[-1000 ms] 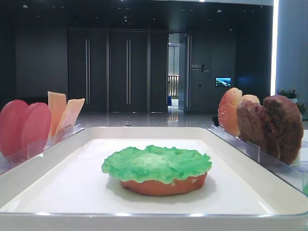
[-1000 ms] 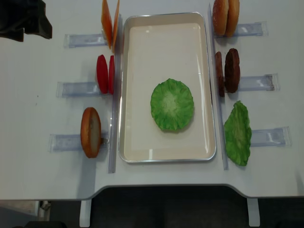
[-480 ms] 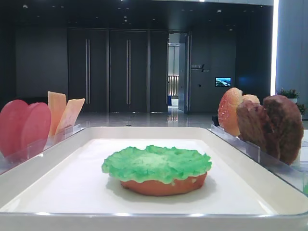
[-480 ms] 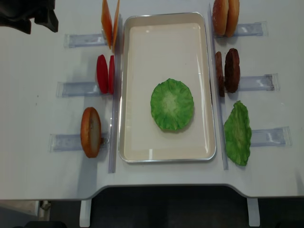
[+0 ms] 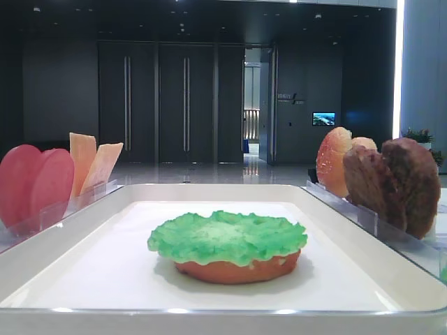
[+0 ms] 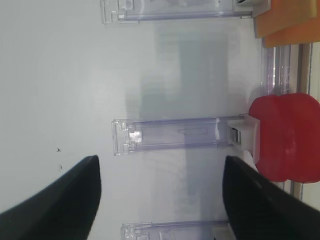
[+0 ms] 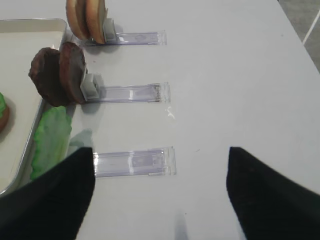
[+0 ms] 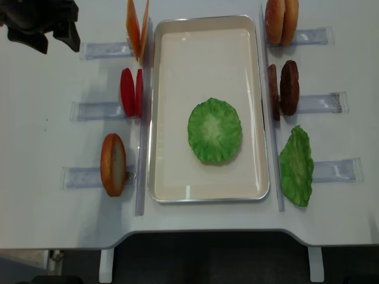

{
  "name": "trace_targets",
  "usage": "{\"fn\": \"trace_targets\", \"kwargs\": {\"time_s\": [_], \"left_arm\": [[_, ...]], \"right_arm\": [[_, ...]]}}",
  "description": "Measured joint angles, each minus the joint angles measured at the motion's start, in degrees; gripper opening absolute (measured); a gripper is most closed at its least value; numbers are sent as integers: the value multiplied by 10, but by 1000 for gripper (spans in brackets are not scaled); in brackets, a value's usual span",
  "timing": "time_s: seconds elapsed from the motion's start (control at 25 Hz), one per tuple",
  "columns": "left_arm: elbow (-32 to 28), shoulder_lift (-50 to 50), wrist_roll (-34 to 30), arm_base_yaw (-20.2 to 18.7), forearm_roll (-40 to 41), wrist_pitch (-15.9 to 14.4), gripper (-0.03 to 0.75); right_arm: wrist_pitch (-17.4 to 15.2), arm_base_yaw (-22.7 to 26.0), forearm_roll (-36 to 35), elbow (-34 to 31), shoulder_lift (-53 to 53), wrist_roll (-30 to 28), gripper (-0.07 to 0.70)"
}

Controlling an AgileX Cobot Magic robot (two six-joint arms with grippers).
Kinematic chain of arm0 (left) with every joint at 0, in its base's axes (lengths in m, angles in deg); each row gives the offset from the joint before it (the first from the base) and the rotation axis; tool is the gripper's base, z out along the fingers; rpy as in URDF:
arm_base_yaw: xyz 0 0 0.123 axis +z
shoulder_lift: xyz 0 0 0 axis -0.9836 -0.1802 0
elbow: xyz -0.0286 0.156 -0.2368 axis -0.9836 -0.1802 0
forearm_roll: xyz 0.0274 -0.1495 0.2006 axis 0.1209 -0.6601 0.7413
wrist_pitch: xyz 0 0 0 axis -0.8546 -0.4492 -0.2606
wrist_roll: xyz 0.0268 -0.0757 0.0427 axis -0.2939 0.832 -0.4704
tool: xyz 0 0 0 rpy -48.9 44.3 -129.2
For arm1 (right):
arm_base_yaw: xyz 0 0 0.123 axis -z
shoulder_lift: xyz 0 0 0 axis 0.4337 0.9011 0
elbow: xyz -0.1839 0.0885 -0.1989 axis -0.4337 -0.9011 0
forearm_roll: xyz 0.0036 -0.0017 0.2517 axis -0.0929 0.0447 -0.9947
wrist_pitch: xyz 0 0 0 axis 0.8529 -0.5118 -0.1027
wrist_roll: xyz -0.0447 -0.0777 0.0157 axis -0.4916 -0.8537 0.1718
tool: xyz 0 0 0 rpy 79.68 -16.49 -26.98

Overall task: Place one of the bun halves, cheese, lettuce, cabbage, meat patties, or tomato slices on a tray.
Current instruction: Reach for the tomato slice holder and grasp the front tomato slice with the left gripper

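A: Jaws, left gripper?
B: Spread wide, holding nothing, above bare bench; tomato slices just right of them in their rack.

A: Jaws, right gripper?
B: Spread wide, holding nothing; spare lettuce beside their left finger.

A: Tray?
B: Between both, carrying a lettuce-topped bun half.
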Motion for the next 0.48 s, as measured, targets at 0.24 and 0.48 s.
{"fn": "trace_targets", "kwargs": {"time_s": [0.24,0.48], "left_arm": [[0,0,18,-11,1,0,579],[0,0,70,-82,11,7,579]], "right_arm": [[0,0,0,0,0,0,521],[0,0,0,0,0,0,521]]}}
